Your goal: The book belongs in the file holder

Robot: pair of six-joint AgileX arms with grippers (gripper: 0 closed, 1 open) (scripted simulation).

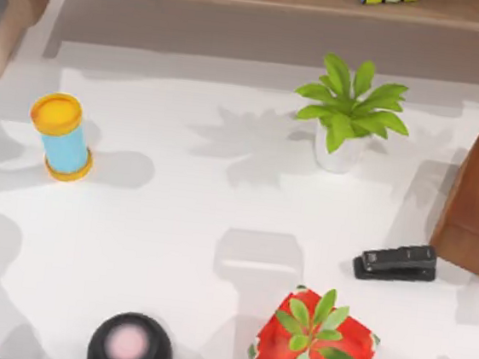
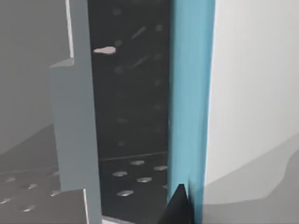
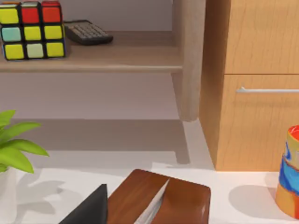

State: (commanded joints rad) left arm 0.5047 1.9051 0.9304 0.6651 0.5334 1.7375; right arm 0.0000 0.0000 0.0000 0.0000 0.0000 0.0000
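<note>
Its grip impossible to judge, the left tool (image 2: pixel 180 206) touches what seems the book's (image 2: pixel 191 93) upright edge, just beside the file holder's (image 2: pixel 74 126) grey wall; the right tool (image 3: pixel 91 207) idles by the tissue box (image 3: pixel 159 198).

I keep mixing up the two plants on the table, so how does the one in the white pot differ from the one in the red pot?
The white-pot plant stands farther back, near the shelf; the red-pot plant sits at the near edge. The white-pot plant has a plain rounded white pot, the red-pot plant a boxy red one. The white-pot plant's leaves are broader and brighter; the red-pot plant's are smaller. Both are green, leafy, upright, toward the table's right.
</note>
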